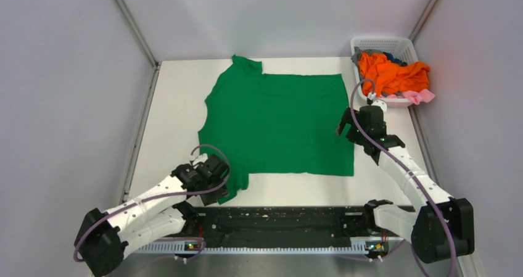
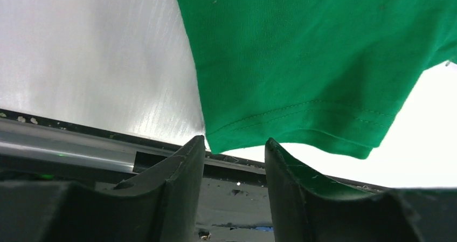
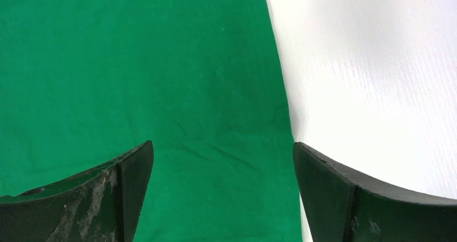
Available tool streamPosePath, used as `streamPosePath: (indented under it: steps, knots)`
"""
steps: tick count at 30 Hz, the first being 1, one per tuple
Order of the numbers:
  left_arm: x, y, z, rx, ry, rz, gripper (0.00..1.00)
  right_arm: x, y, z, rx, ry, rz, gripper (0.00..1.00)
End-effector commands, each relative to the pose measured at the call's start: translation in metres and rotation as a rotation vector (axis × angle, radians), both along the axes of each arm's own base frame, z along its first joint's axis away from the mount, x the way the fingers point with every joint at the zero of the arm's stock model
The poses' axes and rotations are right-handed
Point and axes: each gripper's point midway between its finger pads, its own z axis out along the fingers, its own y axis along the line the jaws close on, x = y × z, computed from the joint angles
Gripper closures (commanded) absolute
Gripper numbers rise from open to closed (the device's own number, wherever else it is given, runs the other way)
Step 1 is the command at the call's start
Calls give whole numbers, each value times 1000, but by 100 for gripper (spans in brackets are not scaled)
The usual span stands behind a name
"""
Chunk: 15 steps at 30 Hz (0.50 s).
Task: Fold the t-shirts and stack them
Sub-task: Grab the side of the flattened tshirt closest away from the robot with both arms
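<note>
Green t-shirt (image 1: pixel 277 123) lies unfolded; orange t-shirt (image 1: pixel 391 73) waits in basket (image 1: pixel 376 41) beside it; left gripper (image 2: pixel 234 147) half-spread at sleeve (image 2: pixel 302 118), right gripper (image 3: pixel 222 143) spread wide.

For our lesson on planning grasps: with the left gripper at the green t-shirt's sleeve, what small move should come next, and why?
Probably ease the left gripper forward a little, then close. Its jaws stand apart, and the sleeve hem of the green t-shirt lies just beyond their tips, not yet between them.

Green t-shirt (image 3: pixel 140 69) edge between wide jaws, table (image 3: pixel 377 64) right
</note>
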Motion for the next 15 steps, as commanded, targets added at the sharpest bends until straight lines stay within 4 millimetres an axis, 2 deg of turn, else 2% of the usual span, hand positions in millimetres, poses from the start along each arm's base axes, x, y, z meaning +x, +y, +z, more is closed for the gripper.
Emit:
streamPosePath:
  steps: [1, 5, 12, 15]
  knots:
    - [1, -6, -10, -6, 20, 3, 50, 5, -3, 5, -9, -15, -21, 1]
    - [5, -4, -18, 37, 33, 14, 50, 5, -4, 3, -10, -10, -22, 1]
    - [22, 4, -16, 130, -1, 36, 51, 3, -3, 2, -10, -3, -15, 1]
    - [24, 4, -16, 149, -1, 30, 59, 3, -4, 4, -14, -6, -18, 1]
